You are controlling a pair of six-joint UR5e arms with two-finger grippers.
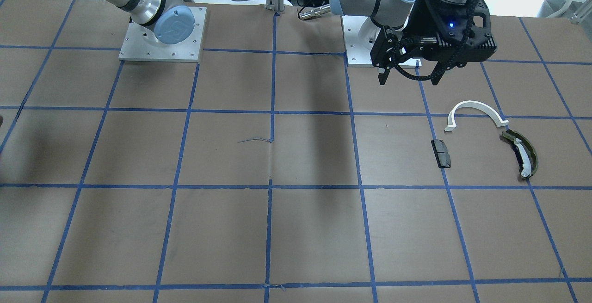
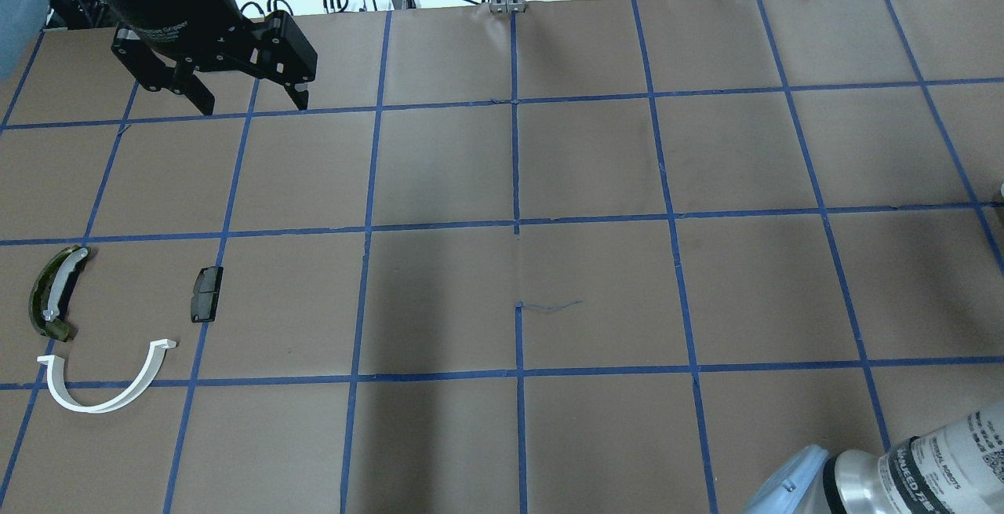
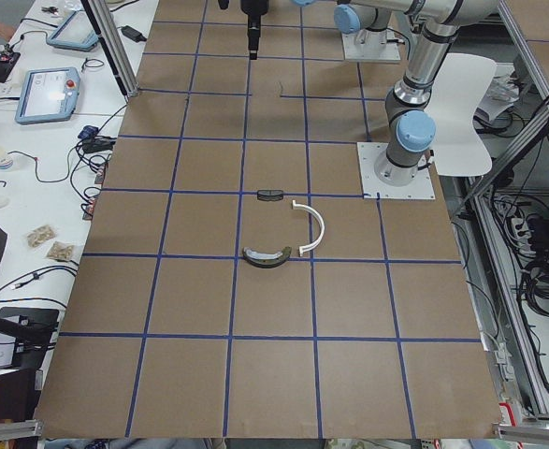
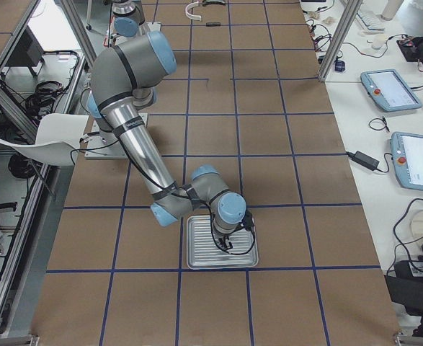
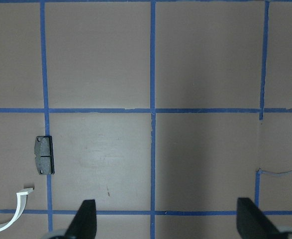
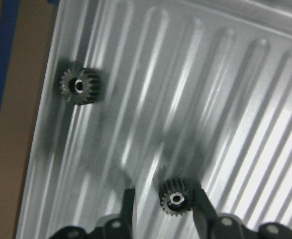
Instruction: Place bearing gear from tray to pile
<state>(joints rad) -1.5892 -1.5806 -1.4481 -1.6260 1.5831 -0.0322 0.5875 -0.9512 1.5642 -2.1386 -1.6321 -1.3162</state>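
Bearing gear (image 6: 175, 199) low in the right wrist view, on the ribbed tray (image 6: 225, 74), bracketed by the right gripper (image 6: 163, 193), its jaws part-open.
Small, stiff, probably slick metal, so pinch squarely across the teeth. Spare gear (image 6: 79, 85) sits upper left, well apart.

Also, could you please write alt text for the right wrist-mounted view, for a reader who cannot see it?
The right gripper hangs over a ribbed metal tray, its two fingers either side of a small black gear, with a gap showing on one side. A second gear lies near the tray's edge, beside the brown table.
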